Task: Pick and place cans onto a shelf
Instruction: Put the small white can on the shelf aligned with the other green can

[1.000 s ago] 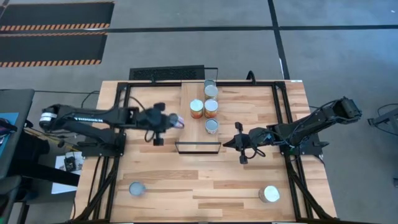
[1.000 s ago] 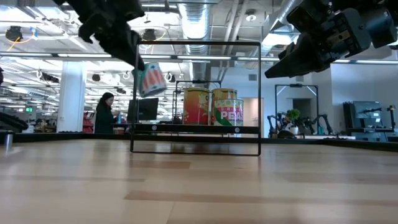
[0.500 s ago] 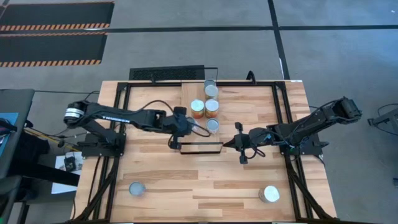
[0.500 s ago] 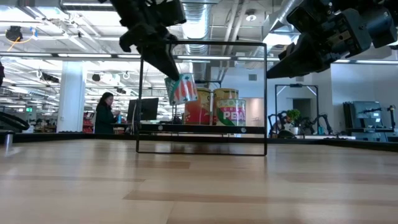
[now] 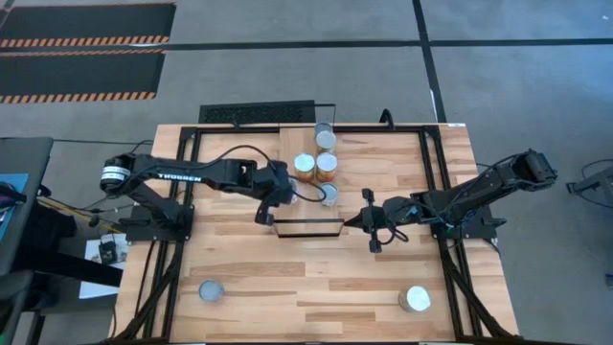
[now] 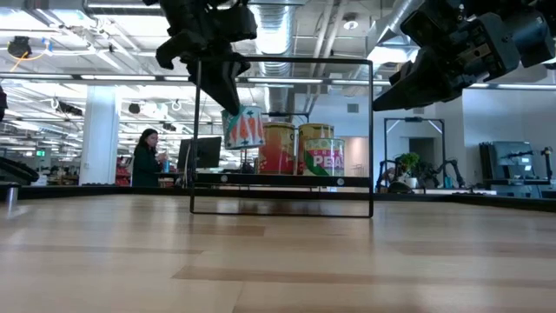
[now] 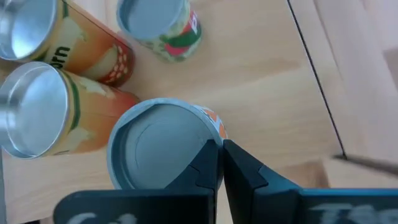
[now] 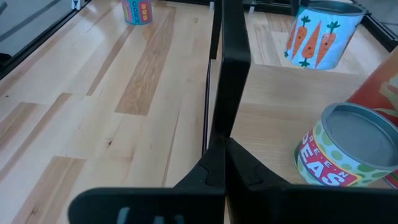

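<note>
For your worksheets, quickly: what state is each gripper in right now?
Left gripper: jaws shut on the rim of the carrot can, over the shelf.
Right gripper: jaws shut, holding nothing.

Slatted light-wood tabletop [image 5: 287,278] with black frame rails. On it: the shelf [image 5: 305,182], a narrow plank in a black frame, carrying two orange-labelled cans [image 5: 314,166] side by side, two cans [image 5: 325,139] behind and one [image 5: 329,195] before them; two silver-topped cans [image 5: 211,290] [image 5: 415,299] stood near the table's front corners.
</note>
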Available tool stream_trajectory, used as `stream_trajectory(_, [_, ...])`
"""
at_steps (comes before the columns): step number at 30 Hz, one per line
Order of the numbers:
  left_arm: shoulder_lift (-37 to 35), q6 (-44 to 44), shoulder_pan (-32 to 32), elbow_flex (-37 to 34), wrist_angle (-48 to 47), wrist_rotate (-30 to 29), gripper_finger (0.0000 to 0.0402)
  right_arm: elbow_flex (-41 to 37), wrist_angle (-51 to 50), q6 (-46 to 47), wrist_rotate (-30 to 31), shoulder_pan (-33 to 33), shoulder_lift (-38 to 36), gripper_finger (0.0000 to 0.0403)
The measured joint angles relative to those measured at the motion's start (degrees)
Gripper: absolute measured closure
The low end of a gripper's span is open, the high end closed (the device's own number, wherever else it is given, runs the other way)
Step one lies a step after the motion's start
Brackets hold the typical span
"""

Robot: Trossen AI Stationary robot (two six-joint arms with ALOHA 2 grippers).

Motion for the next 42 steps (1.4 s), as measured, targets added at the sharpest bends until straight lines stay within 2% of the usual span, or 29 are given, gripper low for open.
stream_trajectory(5, [-1.81, 6.18, 2.19, -1.26, -1.47, 3.46, 0.0401, 0.0, -0.04, 0.0, -0.07, 0.04, 0.0, 0.0393])
stream_trajectory(9, [-4.8, 10.9, 4.8, -6.46, 1.23, 7.19, 0.0401, 0.0, -0.25, 0.02, -0.13, 0.04, 0.0, 0.0393])
stream_trajectory(15, [-9.01, 21.06, 7.25, -16.88, 11.86, 9.68, 0.0401, 0.0, -0.39, -0.02, -0.15, 0.04, 0.0, 0.0393])
stream_trajectory(18, [-9.03, 24.63, 7.27, -18.81, 16.93, 11.11, 0.0401, 0.0, -0.34, 0.0, -0.15, 0.04, 0.0, 0.0393])
stream_trajectory(24, [-9.03, 24.22, 7.27, -19.0, 20.05, 13.89, 0.0401, 0.0, -0.02, 0.0, -0.15, 0.04, 0.0, 0.0393])
stream_trajectory(42, [-9.03, 21.46, 7.27, -18.86, 19.99, 13.61, 0.04, 0.0, -0.13, 0.0, -0.15, 0.02, 0.0, 0.0393])
